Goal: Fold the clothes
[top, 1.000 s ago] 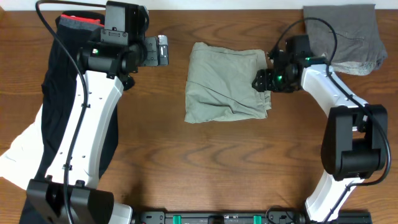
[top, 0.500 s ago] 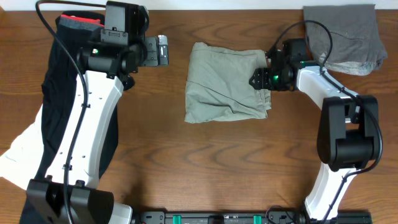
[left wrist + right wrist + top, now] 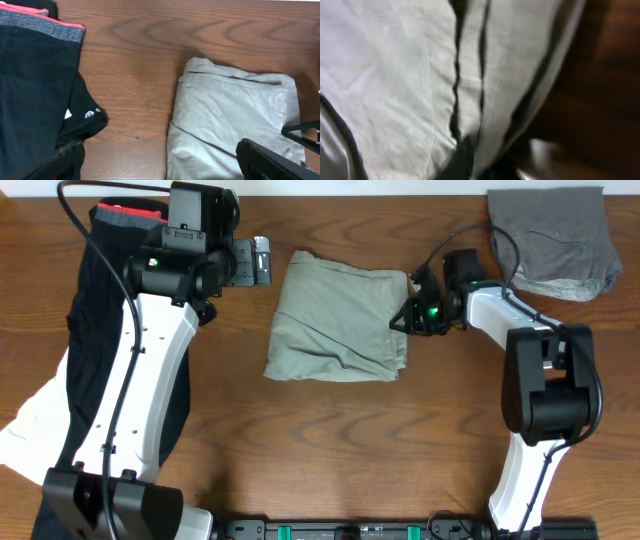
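Your right claw [image 3: 398, 320] is shut and pressed against the right edge of the folded khaki trousers [image 3: 335, 330]; from overhead you cannot tell whether any cloth is pinched between its tips. Those trousers lie near the middle of the table [image 3: 330, 450], towards its far side. Your left claw [image 3: 262, 262] stands wide, holding nothing, just beside the trousers' upper left corner and apart from them. A folded grey garment [image 3: 555, 240] sits at the table's far right corner, beyond the right arm. Black clothing [image 3: 95, 330] with a grey waistband edged in red [image 3: 130, 215] lies under the left arm.

From the left wrist you see the trousers as a wrinkled folded block with a seam running across it. Bare wood separates them from the black clothing on the left. The dark fingers [image 3: 272, 162] show at the bottom corners, spread far apart.

From the right wrist the picture is blurred. Pale fabric with dark creases fills most of it, very close, with dark wood at the right.
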